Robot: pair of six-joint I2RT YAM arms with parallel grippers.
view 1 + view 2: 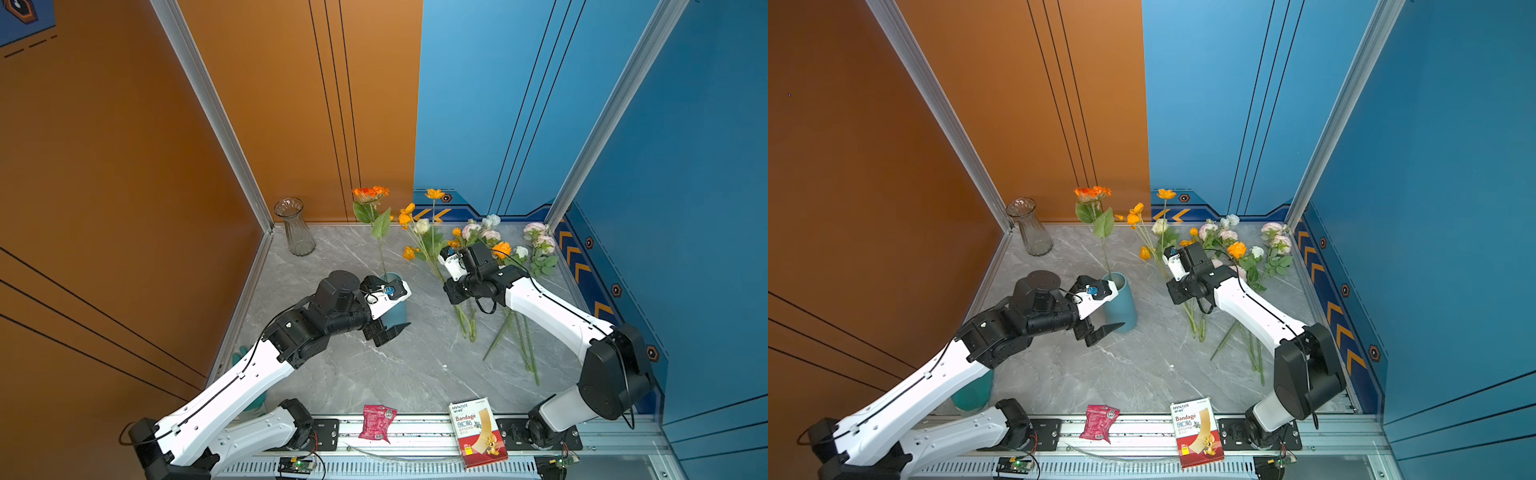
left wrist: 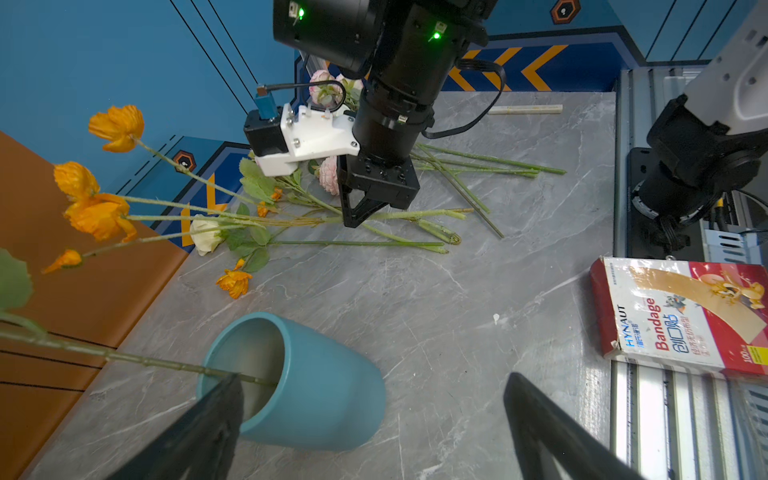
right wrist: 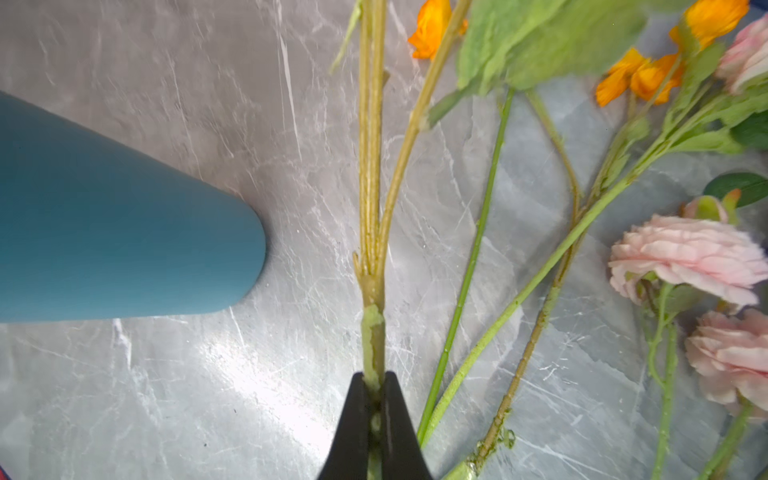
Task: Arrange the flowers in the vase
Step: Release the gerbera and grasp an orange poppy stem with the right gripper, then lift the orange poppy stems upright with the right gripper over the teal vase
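- right tool (image 3: 374, 380) pinched a branching poppy stem (image 3: 372, 332) low, near its end
- left tool (image 1: 1099, 332) stood wide beside blue vase (image 1: 1121, 303), one orange flower (image 1: 1092, 193) in it
- other flowers (image 1: 490, 245) lay heaped on table (image 1: 374, 374)
- stems looked light, springy; best gripped low on bare stem

The tabletop (image 1: 395, 374) is grey marble with white veins. The teal vase (image 1: 1125, 307) is plain matte; the glass vase (image 1: 296, 228) in the back left corner is clear and ribbed. The flowers (image 1: 471, 230) are orange, pink and cream on green stems. The box (image 1: 478, 432) at the front edge is red and white.
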